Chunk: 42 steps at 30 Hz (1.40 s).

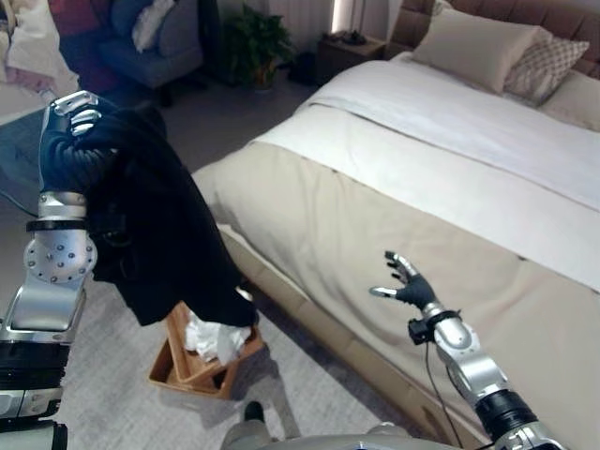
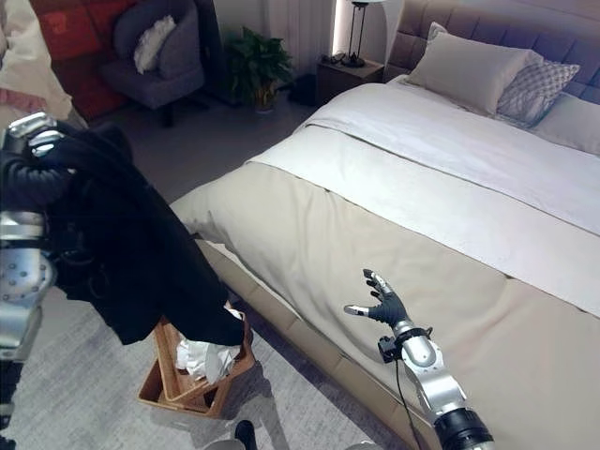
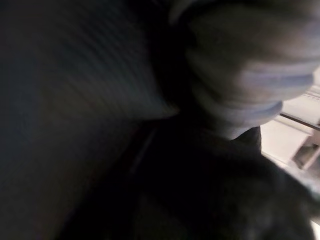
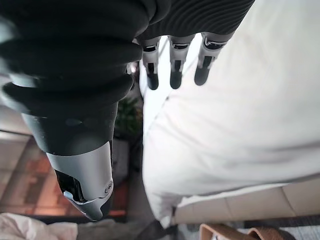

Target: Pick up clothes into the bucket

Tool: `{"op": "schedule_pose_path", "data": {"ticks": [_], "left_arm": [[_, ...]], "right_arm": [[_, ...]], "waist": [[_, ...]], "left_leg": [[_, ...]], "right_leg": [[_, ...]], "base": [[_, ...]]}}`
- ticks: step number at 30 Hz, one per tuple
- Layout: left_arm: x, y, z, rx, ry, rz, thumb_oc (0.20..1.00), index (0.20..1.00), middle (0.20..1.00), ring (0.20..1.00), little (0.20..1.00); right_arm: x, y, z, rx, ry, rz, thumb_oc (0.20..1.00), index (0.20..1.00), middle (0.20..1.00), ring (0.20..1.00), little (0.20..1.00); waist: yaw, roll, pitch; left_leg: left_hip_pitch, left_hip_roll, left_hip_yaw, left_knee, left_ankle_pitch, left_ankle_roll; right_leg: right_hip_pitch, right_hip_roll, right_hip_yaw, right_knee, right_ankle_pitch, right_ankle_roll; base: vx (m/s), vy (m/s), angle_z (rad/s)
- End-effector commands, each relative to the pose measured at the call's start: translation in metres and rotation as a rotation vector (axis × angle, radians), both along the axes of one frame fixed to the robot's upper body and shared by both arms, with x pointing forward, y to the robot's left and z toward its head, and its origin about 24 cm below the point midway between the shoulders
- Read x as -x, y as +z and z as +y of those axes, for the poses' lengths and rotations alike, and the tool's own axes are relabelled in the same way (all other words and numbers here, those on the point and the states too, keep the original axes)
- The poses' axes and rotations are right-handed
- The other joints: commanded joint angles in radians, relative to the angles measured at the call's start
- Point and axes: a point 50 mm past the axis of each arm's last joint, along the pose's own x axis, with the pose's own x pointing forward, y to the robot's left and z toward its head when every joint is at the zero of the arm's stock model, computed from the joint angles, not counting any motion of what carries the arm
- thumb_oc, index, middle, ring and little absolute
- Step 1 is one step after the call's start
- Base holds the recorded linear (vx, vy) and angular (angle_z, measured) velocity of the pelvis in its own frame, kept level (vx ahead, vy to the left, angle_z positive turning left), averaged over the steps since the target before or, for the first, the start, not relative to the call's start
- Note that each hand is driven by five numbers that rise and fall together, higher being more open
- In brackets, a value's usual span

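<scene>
Garment: a black, soft, matte cloth garment (image 1: pixel 173 244) hung in loose folds from the raised left hand (image 1: pixel 75 136) at 9 o'clock in the head views, its lower hem draping over the bucket.
Left hand fingers: curled round the top of the black cloth, gripping it.
Bucket: a brown wooden slatted rectangular basket (image 1: pixel 187 370) stood on the grey carpet (image 1: pixel 112 394) at 7 o'clock, beside the bed's edge.
Bucket contents: a crumpled white cloth (image 1: pixel 214 339) lay inside, just under the garment's hem.
Right hand: the right hand (image 1: pixel 408 284) hovered over the bed at 5 o'clock, fingers spread and straight, holding nothing.
Bed: a wide bed with a smooth beige cover (image 1: pixel 375 234), a white sheet band (image 1: pixel 487 159) and beige pillows (image 1: pixel 473 47) at 1 o'clock.
</scene>
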Motion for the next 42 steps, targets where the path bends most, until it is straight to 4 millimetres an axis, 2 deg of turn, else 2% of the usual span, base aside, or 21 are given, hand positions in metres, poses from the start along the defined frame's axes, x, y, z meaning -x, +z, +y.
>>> {"op": "schedule_pose_path", "data": {"ticks": [1,2,3,4,5,6,8,10,13,15,20,21,22,24,26,28,29,31,35,39,42], "left_arm": [[-0.012,0.041,-0.018,-0.059,-0.042,-0.158,0.200,0.200,0.200,0.200,0.200],[-0.012,0.041,-0.019,-0.060,-0.043,-0.159,0.200,0.200,0.200,0.200,0.200],[-0.019,0.042,-0.020,-0.072,-0.018,-0.148,0.200,0.200,0.200,0.200,0.200],[-0.020,0.042,-0.021,-0.073,-0.019,-0.149,0.200,0.200,0.200,0.200,0.200],[-0.028,0.049,-0.019,-0.088,0.020,-0.147,0.200,0.200,0.200,0.200,0.200],[-0.030,0.052,-0.021,-0.081,0.013,-0.158,0.200,0.200,0.200,0.200,0.200],[-0.032,0.055,-0.018,-0.069,0.020,-0.161,0.200,0.200,0.200,0.200,0.200],[-0.042,0.068,-0.024,-0.067,0.015,-0.175,0.200,0.200,0.200,0.200,0.200],[-0.039,0.077,-0.019,-0.063,0.035,-0.212,0.200,0.200,0.200,0.200,0.200],[-0.040,0.076,-0.016,-0.046,0.050,-0.213,0.200,0.200,0.200,0.200,0.200],[-0.039,0.079,-0.024,-0.080,0.054,-0.245,0.200,0.200,0.200,0.200,0.200],[-0.035,0.088,-0.026,-0.099,0.074,-0.293,0.200,0.200,0.200,0.200,0.200],[-0.035,0.088,-0.026,-0.099,0.074,-0.293,0.200,0.200,0.200,0.200,0.200],[-0.033,0.099,-0.031,-0.101,0.080,-0.347,0.200,0.200,0.200,0.200,0.200],[-0.032,0.114,-0.040,-0.109,0.064,-0.408,0.200,0.200,0.200,0.200,0.200],[-0.030,0.123,-0.041,-0.104,0.065,-0.443,0.200,0.200,0.200,0.200,0.200],[-0.031,0.134,-0.045,-0.092,0.054,-0.467,0.200,0.200,0.200,0.200,0.200],[-0.022,0.145,-0.040,-0.067,0.065,-0.532,0.200,0.200,0.200,0.200,0.200],[-0.021,0.159,-0.034,-0.062,0.100,-0.551,0.200,0.200,0.200,0.200,0.200],[-0.033,0.164,-0.031,-0.048,0.143,-0.514,0.200,0.200,0.200,0.200,0.200],[-0.043,0.154,-0.012,-0.044,0.250,-0.441,0.200,0.200,0.200,0.200,0.200]], "right_arm": [[-0.016,0.028,0.014,-0.025,0.052,-0.150,1.000,1.000,1.000,1.000,1.000],[-0.016,0.028,0.013,-0.026,0.049,-0.150,1.000,1.000,1.000,1.000,1.000],[-0.013,0.026,0.013,-0.048,0.040,-0.146,1.000,1.000,1.000,1.000,1.000],[-0.013,0.026,0.013,-0.049,0.038,-0.146,1.000,1.000,1.000,1.000,1.000],[-0.010,0.022,0.014,-0.072,0.036,-0.134,1.000,1.000,1.000,1.000,1.000],[-0.011,0.024,0.015,-0.083,0.036,-0.142,1.000,1.000,1.000,1.000,1.000],[-0.010,0.024,0.014,-0.082,0.039,-0.139,1.000,1.000,1.000,1.000,1.000],[-0.010,0.024,0.010,-0.084,0.029,-0.138,1.000,1.000,1.000,1.000,1.000],[-0.013,0.024,0.010,-0.090,0.013,-0.145,1.000,1.000,1.000,1.000,1.000],[-0.007,0.020,0.007,-0.092,0.004,-0.126,1.000,1.000,1.000,1.000,1.000],[-0.011,0.020,0.009,-0.096,-0.020,-0.143,1.000,1.000,1.000,1.000,1.000],[-0.017,0.025,0.017,-0.098,0.001,-0.165,1.000,1.000,1.000,1.000,1.000],[-0.017,0.025,0.017,-0.098,0.001,-0.165,1.000,1.000,1.000,1.000,1.000],[-0.020,0.029,0.026,-0.114,0.023,-0.181,1.000,1.000,1.000,1.000,1.000],[-0.027,0.034,0.037,-0.133,0.048,-0.207,1.000,1.000,1.000,1.000,1.000],[-0.030,0.037,0.041,-0.143,0.062,-0.215,1.000,1.000,1.000,1.000,1.000],[-0.027,0.034,0.041,-0.155,0.067,-0.202,1.000,1.000,1.000,1.000,1.000],[-0.030,0.032,0.044,-0.135,0.082,-0.190,1.000,1.000,1.000,1.000,1.000],[-0.031,0.037,0.042,-0.122,0.102,-0.216,1.000,1.000,1.000,1.000,1.000],[-0.034,0.039,0.046,-0.131,0.099,-0.231,1.000,1.000,1.000,1.000,1.000],[-0.035,0.045,0.052,-0.145,0.117,-0.268,1.000,1.000,1.000,1.000,1.000]], "waist": [[0.005,-0.041,-0.014],[0.005,-0.041,-0.014],[0.013,-0.054,-0.022],[0.011,-0.053,-0.022],[0.013,-0.074,-0.021],[0.015,-0.080,-0.017],[0.017,-0.089,-0.015],[0.007,-0.097,0.035],[0.013,-0.070,0.056],[-0.001,-0.054,0.035],[-0.001,-0.069,0.042],[0.000,-0.076,0.068],[0.002,-0.077,0.067],[-0.005,-0.084,0.112],[-0.007,-0.083,0.176],[-0.001,-0.087,0.189],[-0.002,-0.093,0.193],[0.020,-0.090,0.213],[0.016,-0.090,0.259],[0.012,-0.089,0.287],[-0.002,-0.103,0.315]], "left_leg": [[0.015,0.010,-0.021,0.036,-0.098,-0.018],[0.014,0.011,-0.025,0.036,-0.098,-0.019],[0.008,0.014,-0.034,0.016,-0.082,-0.023],[0.009,0.016,-0.038,0.014,-0.081,-0.025],[-0.042,0.014,-0.052,0.030,-0.077,-0.039],[-0.079,0.015,-0.059,0.047,-0.064,-0.050],[-0.112,0.025,-0.041,0.105,-0.069,-0.070],[-0.196,0.087,-0.011,0.274,-0.077,-0.110],[-0.210,0.144,-0.099,0.209,-0.042,-0.139],[-0.197,0.142,-0.052,0.150,-0.035,-0.125],[-0.209,0.088,-0.017,0.148,-0.058,-0.089],[-0.200,0.066,0.011,0.152,-0.078,-0.059],[-0.200,0.066,0.013,0.152,-0.078,-0.058],[-0.206,0.046,0.024,0.174,-0.093,-0.038],[-0.251,0.054,0.003,0.203,-0.093,-0.031],[-0.266,0.061,0.006,0.199,-0.090,-0.038],[-0.304,0.053,-0.018,0.213,-0.090,-0.047],[-0.340,0.062,-0.016,0.224,-0.076,-0.056],[-0.403,0.065,-0.029,0.242,-0.059,-0.066],[-0.492,0.070,-0.049,0.303,-0.072,-0.068],[-0.591,0.080,-0.058,0.365,-0.080,-0.065]], "right_leg": [[-0.082,0.102,0.110,-0.123,0.180,-0.020],[-0.080,0.102,0.106,-0.123,0.179,-0.021],[-0.073,0.150,0.053,-0.201,0.102,-0.049],[-0.068,0.153,0.047,-0.206,0.102,-0.051],[-0.036,0.199,0.049,-0.317,0.064,-0.060],[-0.032,0.217,0.053,-0.345,0.065,-0.063],[-0.016,0.216,0.033,-0.371,0.064,-0.067],[0.014,0.211,-0.020,-0.380,0.058,-0.081],[0.014,0.195,-0.029,-0.393,0.077,-0.043],[0.014,0.171,-0.048,-0.392,0.091,-0.027],[-0.065,0.110,-0.011,-0.355,0.129,-0.004],[-0.130,0.074,0.030,-0.269,0.162,0.003],[-0.133,0.073,0.033,-0.267,0.162,0.003],[-0.194,0.051,0.084,-0.172,0.229,0.008],[-0.272,0.096,0.144,-0.132,0.210,-0.012],[-0.294,0.099,0.116,-0.178,0.205,-0.016],[-0.273,0.115,0.108,-0.285,0.188,-0.018],[-0.278,0.109,0.066,-0.304,0.195,-0.012],[-0.316,0.114,0.047,-0.294,0.198,-0.010],[-0.394,0.109,0.032,-0.234,0.173,-0.014],[-0.489,0.115,0.041,-0.176,0.163,-0.019]], "base": [[0.02,0.004,0.47],[-0.01,-0.040,0.91],[0.00,-0.046,0.73],[-0.10,-0.137,0.69],[-0.16,-0.133,0.48],[-0.17,-0.127,0.60],[-0.07,-0.070,0.46],[-0.16,-0.036,0.62],[-0.08,0.151,0.38],[0.03,0.150,0.03],[0.04,0.197,0.02],[-0.02,0.158,-0.19],[-0.03,0.228,-0.44],[-0.08,0.152,-0.30],[-0.13,0.031,-0.01],[-0.02,-0.083,0.04],[0.03,-0.089,0.05],[0.00,-0.050,0.51],[-0.05,-0.051,0.21],[-0.09,-0.044,0.19],[-0.07,-0.027,0.12]]}}
